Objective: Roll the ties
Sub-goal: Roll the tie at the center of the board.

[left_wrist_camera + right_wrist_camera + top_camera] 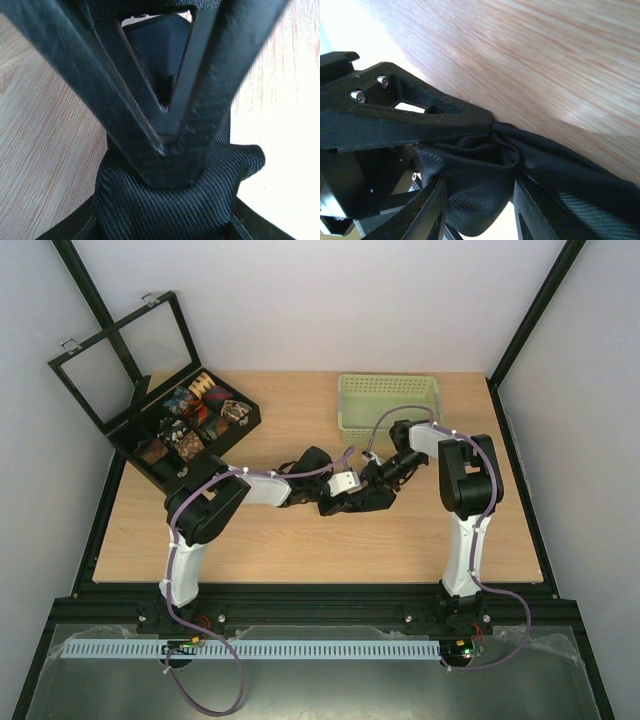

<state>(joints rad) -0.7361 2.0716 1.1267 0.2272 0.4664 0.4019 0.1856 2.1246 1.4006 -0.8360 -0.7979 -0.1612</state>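
top view: reaching in from both sides, meeting low over middle of desk | left wrist: holding left jaws spread, loose around bunched black tie, down on desk | right wrist: pinching same tie with right jaws | risk: may pop open or slip out, with only one small pinch on soft cloth

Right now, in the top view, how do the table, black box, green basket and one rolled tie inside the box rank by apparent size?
1. table
2. black box, counting its open lid
3. green basket
4. rolled tie, by far the smallest
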